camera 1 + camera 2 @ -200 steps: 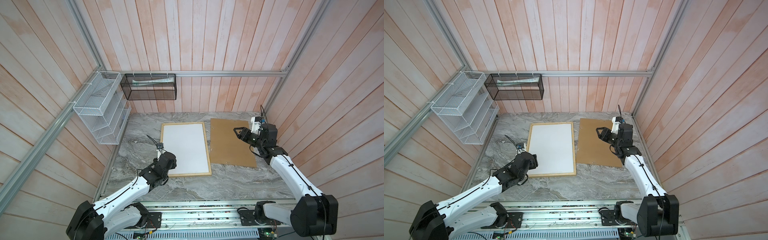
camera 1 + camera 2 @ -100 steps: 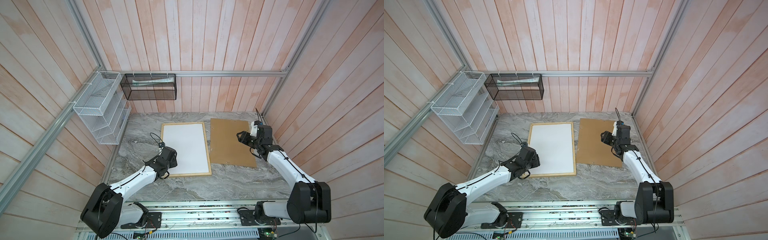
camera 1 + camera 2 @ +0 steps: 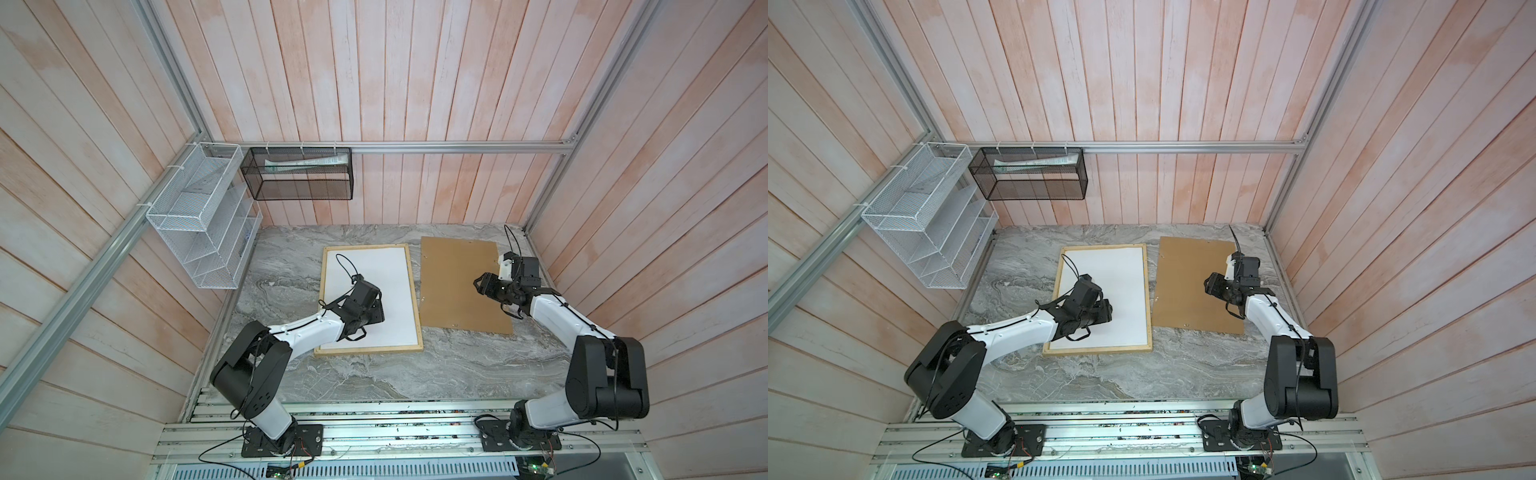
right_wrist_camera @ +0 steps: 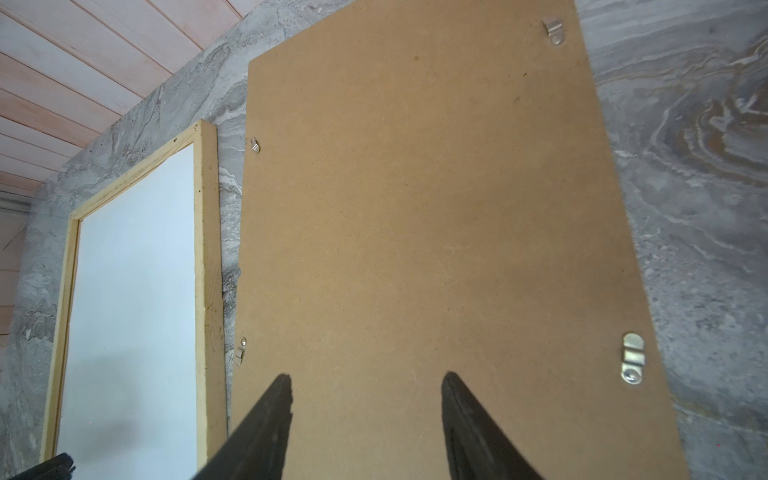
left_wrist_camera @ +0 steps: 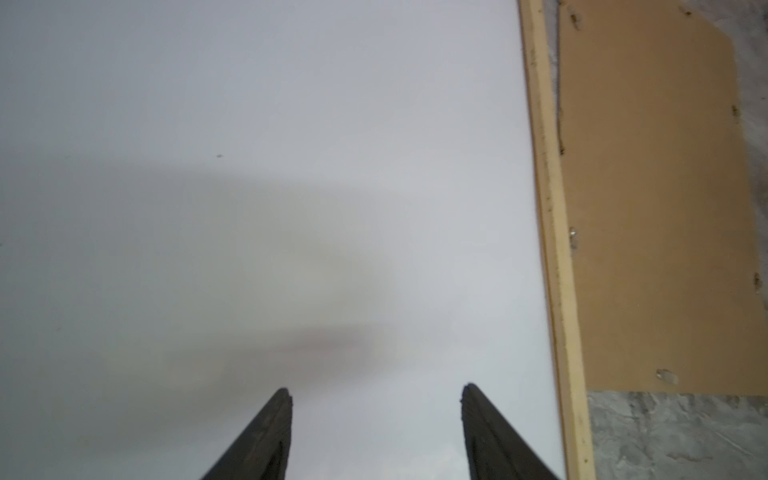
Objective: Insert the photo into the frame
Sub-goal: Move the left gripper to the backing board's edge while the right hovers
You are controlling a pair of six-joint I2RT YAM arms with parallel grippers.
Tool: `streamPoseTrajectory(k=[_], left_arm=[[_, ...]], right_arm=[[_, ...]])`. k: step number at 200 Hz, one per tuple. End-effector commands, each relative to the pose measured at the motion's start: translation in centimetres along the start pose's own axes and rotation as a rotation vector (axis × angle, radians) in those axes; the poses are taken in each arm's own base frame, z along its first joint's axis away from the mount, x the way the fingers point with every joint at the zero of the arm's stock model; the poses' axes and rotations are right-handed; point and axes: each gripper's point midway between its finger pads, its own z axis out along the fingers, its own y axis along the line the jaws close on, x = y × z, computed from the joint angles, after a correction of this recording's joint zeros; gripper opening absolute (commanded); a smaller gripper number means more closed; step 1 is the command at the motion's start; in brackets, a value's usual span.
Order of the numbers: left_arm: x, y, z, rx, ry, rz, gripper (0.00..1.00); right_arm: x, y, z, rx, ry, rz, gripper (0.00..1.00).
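As seen in a top view, the photo (image 3: pixel 374 266) is seated back-up in the frame (image 3: pixel 414 291), long axis front-to-back, under the nearer left pincer (image 3: pixel 377 309). Left wrist view: left pincer (image 5: pixel 376 392) spread, empty. Right wrist view: right pincer (image 4: pixel 365 378) spread above the backing panel (image 4: pixel 415 208).

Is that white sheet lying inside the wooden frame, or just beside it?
Inside. The photo lies flat, white back up, filling the frame within its rails; the brown panel lies beside it.
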Motion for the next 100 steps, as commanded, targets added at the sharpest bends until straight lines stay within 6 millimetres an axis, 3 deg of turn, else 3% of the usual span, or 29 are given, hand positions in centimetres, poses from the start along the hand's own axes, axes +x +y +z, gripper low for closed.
streamPoseTrajectory(k=[1, 51, 100], left_arm=[[-0.7, -3.6, 1.5, 0.068, 0.024, 0.065, 0.65], [-0.6, -8.3, 5.8, 0.113, 0.086, 0.155, 0.6], [-0.1, -10.1, 8.2, 0.094, 0.092, 0.201, 0.54]], right_arm=[[1.2, -0.6, 0.3, 0.002, 0.044, -0.008, 0.59], [1.9, -1.0, 0.2, 0.001, 0.057, -0.002, 0.58], [2.0, -0.8, 0.1, -0.011, 0.056, -0.002, 0.57]])
